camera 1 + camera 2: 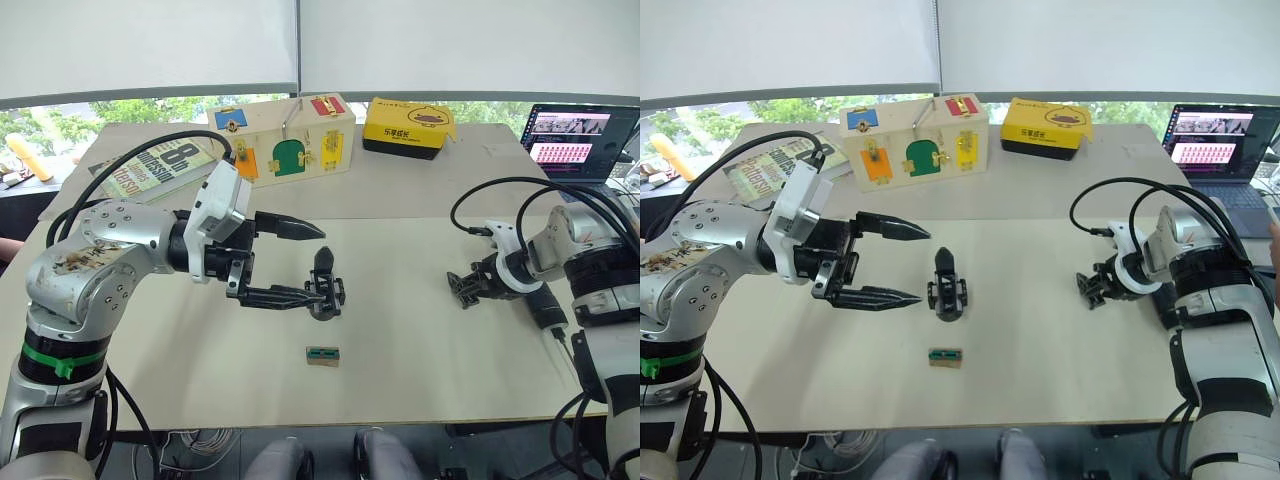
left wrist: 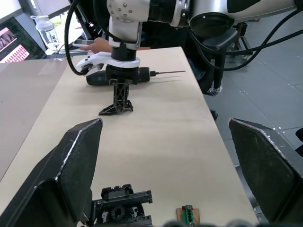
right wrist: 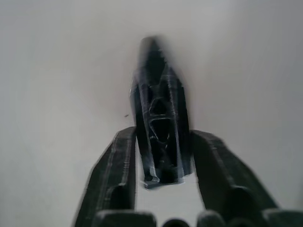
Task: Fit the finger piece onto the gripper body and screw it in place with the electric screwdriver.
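Observation:
The gripper body is a black block with one pointed finger, standing mid-table. My left gripper is open just to its left, with the lower fingertip close beside it. The left wrist view shows the gripper body low between those wide-apart fingers. My right gripper points down at the table on the right, shut on the finger piece, a small black wedge whose tip is at the tabletop. The electric screwdriver lies on the table behind my right gripper, its thin bit pointing at the near edge.
A small green block lies in front of the gripper body. At the back stand a wooden latch box, a yellow box and a magazine. An open laptop sits far right, and a person's hand rests nearby.

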Tool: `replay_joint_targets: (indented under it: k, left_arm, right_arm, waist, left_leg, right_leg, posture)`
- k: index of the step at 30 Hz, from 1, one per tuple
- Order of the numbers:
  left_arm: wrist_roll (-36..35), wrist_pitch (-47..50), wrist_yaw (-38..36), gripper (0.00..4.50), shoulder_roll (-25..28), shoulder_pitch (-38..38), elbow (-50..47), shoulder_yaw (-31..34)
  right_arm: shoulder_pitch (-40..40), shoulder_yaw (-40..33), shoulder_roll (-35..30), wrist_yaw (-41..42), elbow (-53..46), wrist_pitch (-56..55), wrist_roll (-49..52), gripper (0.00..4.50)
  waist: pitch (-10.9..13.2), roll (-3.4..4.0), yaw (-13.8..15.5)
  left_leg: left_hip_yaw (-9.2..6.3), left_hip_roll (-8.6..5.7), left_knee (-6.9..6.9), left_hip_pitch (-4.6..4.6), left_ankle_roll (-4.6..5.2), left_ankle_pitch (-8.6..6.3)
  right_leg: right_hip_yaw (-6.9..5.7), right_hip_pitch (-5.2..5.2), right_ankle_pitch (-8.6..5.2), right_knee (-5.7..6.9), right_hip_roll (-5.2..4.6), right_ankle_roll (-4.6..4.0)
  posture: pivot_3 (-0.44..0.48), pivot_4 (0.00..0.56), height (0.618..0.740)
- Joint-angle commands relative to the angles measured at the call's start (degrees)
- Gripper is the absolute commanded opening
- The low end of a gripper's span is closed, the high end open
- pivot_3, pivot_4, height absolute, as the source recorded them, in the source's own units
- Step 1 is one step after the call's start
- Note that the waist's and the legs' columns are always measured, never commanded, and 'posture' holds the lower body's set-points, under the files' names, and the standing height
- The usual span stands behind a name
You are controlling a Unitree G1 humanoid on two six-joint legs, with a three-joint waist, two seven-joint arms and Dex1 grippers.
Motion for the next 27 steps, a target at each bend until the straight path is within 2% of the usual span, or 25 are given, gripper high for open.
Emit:
replay_joint_targets:
  k: [1, 5, 9, 12, 14, 16, 19, 22, 24, 27]
  left_arm:
    - [0.3, -0.6, 0.4, 4.50, 0.1, -2.1, 1.3, 0.0]
    - [-1.0, 0.7, 2.0, 4.50, -0.9, -0.4, 1.6, 0.1]
    - [-4.7, 7.6, 12.6, 4.50, -6.0, 0.5, 1.6, 2.3]
    - [-2.1, 13.5, 22.3, 4.50, -10.1, -0.5, 2.5, -0.4]
    - [-2.9, 16.0, 31.5, 4.50, -18.5, -3.8, 7.4, 1.3]
    - [-3.8, 17.5, 38.7, 4.50, -25.2, -6.7, 11.7, 4.0]
    - [-4.5, 16.6, 41.6, 4.50, -29.6, -8.1, 13.2, 6.3]
    - [-7.3, 16.8, 43.1, 3.60, -32.5, -8.9, 12.5, 8.5]
    - [-8.3, 18.1, 44.6, 2.70, -33.2, -9.5, 12.1, 9.1]
    - [-9.7, 18.0, 46.3, 2.63, -34.1, -10.2, 12.4, 10.5]
  right_arm:
    - [0.6, 2.7, -2.8, 5.7, -5.2, -2.1, -0.2, 1.12]
    - [4.1, 4.4, -8.6, 13.1, -13.9, -10.0, -1.5, 1.12]
    - [10.6, -2.1, -13.0, 18.7, -27.3, -26.9, -1.9, 1.12]
    - [15.0, -13.1, -8.7, 11.6, -35.9, -32.6, -0.8, 1.12]
    - [18.9, -18.5, -3.5, 6.6, -45.0, -37.7, -0.7, 1.12]
    - [21.2, -21.3, 1.7, 1.9, -51.7, -39.4, -0.5, 1.12]
    - [22.9, -21.1, 6.5, -1.9, -57.0, -41.5, -2.5, 1.12]
    - [23.9, -20.9, 10.3, -4.8, -61.3, -41.5, -2.1, 1.12]
    - [24.5, -20.5, 11.5, -5.6, -62.8, -41.9, -2.2, 1.12]
    - [25.4, -20.2, 12.9, -6.4, -64.1, -41.6, -2.0, 1.12]
  waist:
    - [0.0, 0.03, 0.0]
    - [0.1, 0.10, 0.7]
    - [0.1, 0.10, 1.3]
    - [0.1, 0.09, 1.2]
    - [0.1, 0.08, 1.5]
    - [0.1, 0.06, 2.1]
    - [0.1, 0.05, 2.2]
    - [0.1, 0.05, 2.0]
    - [0.1, 0.05, 2.0]
    - [0.1, 0.05, 2.0]
  left_leg:
    - [-0.01, 0.00, -0.01, -0.03, 0.12, 0.07]
    - [-0.05, -0.05, 0.00, -0.15, 0.19, 0.08]
    - [-0.09, -0.07, 0.01, -0.22, 0.27, 0.04]
    - [-0.09, -0.04, 0.08, -0.23, 0.24, 0.02]
    - [-0.10, -0.02, 0.10, -0.22, 0.15, 0.01]
    - [-0.16, -0.03, 0.26, -0.19, 0.12, 0.01]
    - [-0.19, -0.08, 0.53, -0.27, 0.11, 0.00]
    - [-0.18, -0.12, 0.52, -0.28, 0.15, 0.03]
    - [-0.18, -0.13, 0.52, -0.27, 0.18, 0.05]
    - [-0.18, -0.15, 0.53, -0.27, 0.14, 0.04]
  right_leg:
    - [0.01, -0.03, 0.00, 0.00, 0.00, 0.00]
    - [0.01, -0.11, 0.01, -0.02, -0.06, 0.01]
    - [0.00, -0.18, 0.02, -0.04, -0.06, 0.04]
    - [0.02, -0.16, 0.02, 0.01, -0.03, 0.06]
    - [0.05, -0.14, 0.02, 0.11, 0.00, 0.05]
    - [0.03, -0.10, 0.02, 0.25, 0.01, 0.06]
    - [0.07, -0.21, 0.02, 0.58, 0.00, 0.06]
    - [0.07, -0.28, 0.02, 0.69, 0.00, 0.06]
    - [0.03, -0.32, 0.02, 0.67, 0.02, 0.06]
    - [0.00, -0.31, 0.02, 0.66, 0.04, 0.05]
  posture:
    - [0.000, 0.150, 0.740]
    - [0.000, 0.150, 0.740]
    - [0.000, 0.150, 0.740]
    - [0.000, 0.150, 0.740]
    - [0.000, 0.150, 0.740]
    - [0.000, 0.150, 0.740]
    - [0.000, 0.150, 0.740]
    - [0.000, 0.150, 0.740]
    - [0.000, 0.150, 0.740]
    - [0.000, 0.150, 0.740]
